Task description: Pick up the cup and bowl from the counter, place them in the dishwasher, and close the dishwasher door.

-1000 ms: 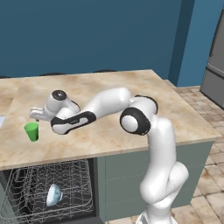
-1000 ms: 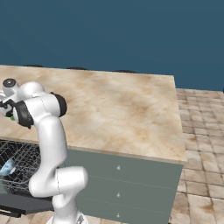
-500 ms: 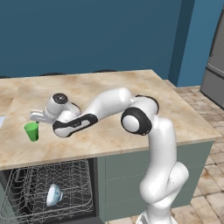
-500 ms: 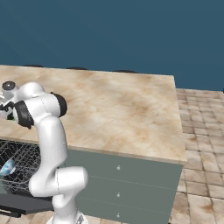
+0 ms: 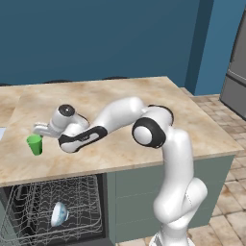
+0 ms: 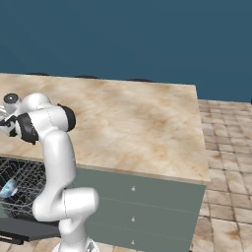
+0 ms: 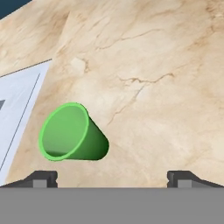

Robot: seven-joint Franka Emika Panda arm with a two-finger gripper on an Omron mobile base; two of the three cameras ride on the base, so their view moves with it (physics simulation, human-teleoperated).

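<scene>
The green cup (image 5: 34, 144) stands upright on the beige counter (image 5: 120, 101) near its left front edge. My gripper (image 5: 41, 129) hovers just above it, open and empty. In the hand view the cup (image 7: 72, 133) lies left of centre, its mouth facing the camera, just ahead of my left fingertip (image 7: 41, 178); the gripper (image 7: 112, 179) has its jaws far apart. The pale bowl (image 5: 58, 214) sits in the wire rack of the open dishwasher (image 5: 29, 206) below the counter. From the right, the bowl (image 6: 9, 187) shows in the rack above the lowered dishwasher door (image 6: 19, 231).
A flat white panel (image 7: 17, 100) lies on the counter just beyond the cup. Grey-green cabinet drawers (image 6: 138, 206) stand right of the dishwasher. A steel fridge (image 5: 235, 67) stands at the far right, and tiled floor (image 6: 226, 172) surrounds the island.
The hand has sunk slightly toward the cup and stayed open. The cup and bowl have not moved.
</scene>
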